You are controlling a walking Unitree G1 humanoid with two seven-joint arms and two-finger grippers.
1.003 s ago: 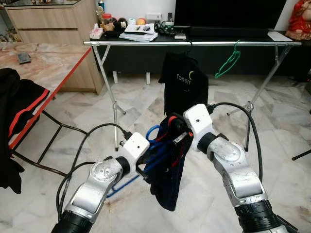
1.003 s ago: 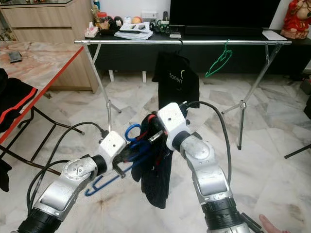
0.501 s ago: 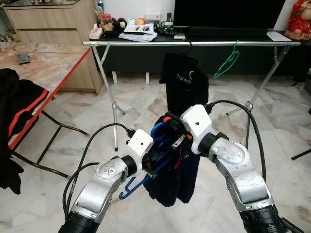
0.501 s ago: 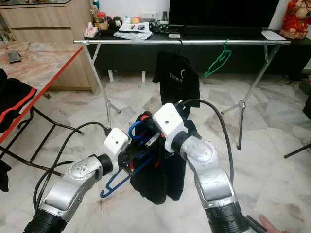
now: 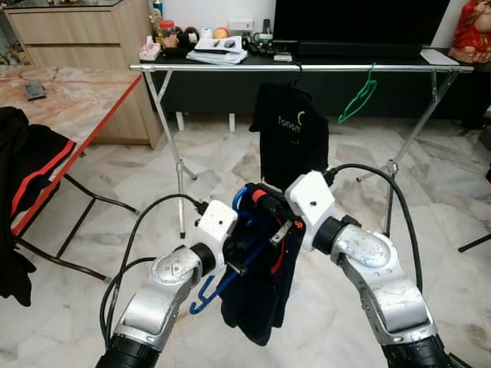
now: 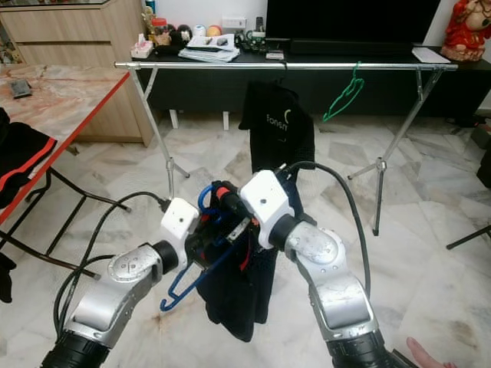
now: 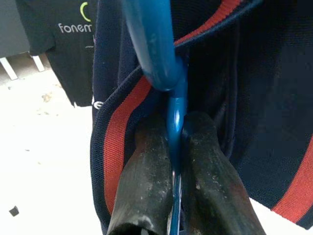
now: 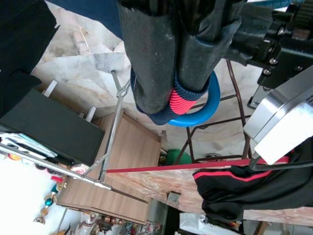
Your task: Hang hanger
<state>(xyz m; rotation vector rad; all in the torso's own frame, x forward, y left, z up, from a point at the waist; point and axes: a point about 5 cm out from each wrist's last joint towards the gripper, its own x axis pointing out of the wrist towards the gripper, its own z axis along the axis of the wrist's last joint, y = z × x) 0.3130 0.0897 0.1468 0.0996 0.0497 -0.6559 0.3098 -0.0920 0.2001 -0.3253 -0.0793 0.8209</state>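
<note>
The blue hanger (image 5: 230,264) is held in mid-air above the marble floor (image 5: 153,184), in front of and below the clothes rail (image 5: 307,68), well short of it. A navy garment (image 5: 261,299) with red trim is draped on the hanger and hangs down between the two arms.

Left pincer (image 7: 177,161): the two black fingers (image 7: 146,176) are closed tight on the blue hanger's thin bar, which runs straight between them, with the garment's red-striped edge lying just beside them. In the head views this pincer sits at the hanger's lower left side, in front of the rail's left support leg.

Right pincer (image 8: 171,63): its fingers are pressed together on the garment's collar (image 8: 178,100), where navy and red ribbing shows between the tips, with the hanger's rounded blue end curving just behind it. In the head views it sits at the top of the hanger, in front of the rail's middle.

On the rail itself, a black T-shirt (image 5: 291,134) with light lettering hangs near the middle, directly behind the held hanger. A green hanger (image 5: 358,96) hangs from the rail to the right of the T-shirt. Left of the rail stands a red-edged surface (image 5: 69,100) with a black and red garment (image 5: 27,176) draped over its near end.
</note>
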